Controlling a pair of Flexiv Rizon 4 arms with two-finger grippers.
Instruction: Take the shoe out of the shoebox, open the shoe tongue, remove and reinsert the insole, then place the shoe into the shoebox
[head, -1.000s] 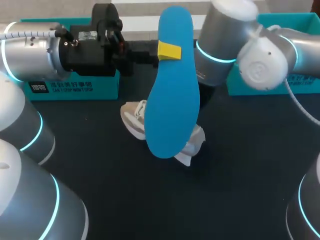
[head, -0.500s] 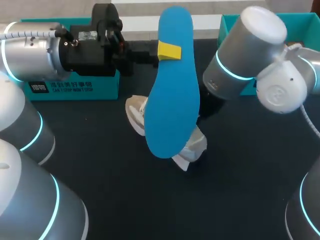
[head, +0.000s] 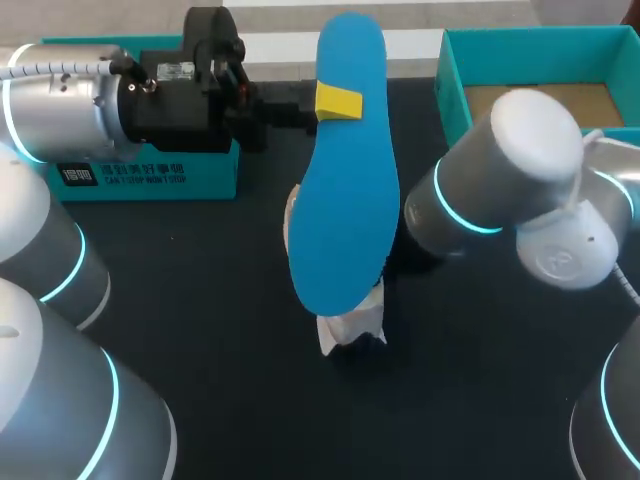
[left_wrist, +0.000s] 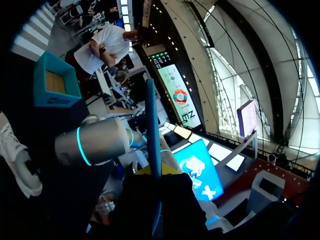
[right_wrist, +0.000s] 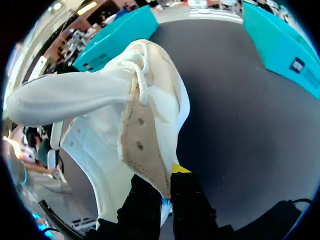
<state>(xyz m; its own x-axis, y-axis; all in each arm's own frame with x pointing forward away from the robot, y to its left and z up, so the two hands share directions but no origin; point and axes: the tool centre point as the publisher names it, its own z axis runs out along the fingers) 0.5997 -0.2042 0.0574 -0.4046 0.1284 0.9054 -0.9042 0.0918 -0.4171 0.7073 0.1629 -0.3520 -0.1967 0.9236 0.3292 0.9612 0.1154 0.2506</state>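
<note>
Head view: flat blue foam insole (head: 343, 200) held up over table centre, long axis running 12 to 6 o'clock. Pinched near its 12 o'clock end by left gripper (head: 338, 102) — one yellow tip pressed on the blue face, clenched on it. White lace-up shoe (head: 352, 322) under the insole, showing at the 6 o'clock end, with a sliver at 9 o'clock. Right arm (head: 500, 195) in from 3 o'clock, wrist passing under the insole, its gripper hidden here. Open teal cardboard shoebox (head: 452, 85) at 1 o'clock on dark table (head: 200, 330). Second teal box (head: 150, 178) at 10 o'clock.

Left wrist view: insole (left_wrist: 151, 120) seen edge-on, running out between the fingers of left gripper (left_wrist: 152, 172). Shoe (left_wrist: 14, 150), shoebox (left_wrist: 52, 85) and right arm (left_wrist: 95, 145) beyond it.

Right wrist view: right gripper (right_wrist: 167, 182) closed on the beige-lined collar edge of the shoe (right_wrist: 115, 110) — grasping it. Shoe tilted, just ahead of the fingers. Teal boxes beyond on either side.
</note>
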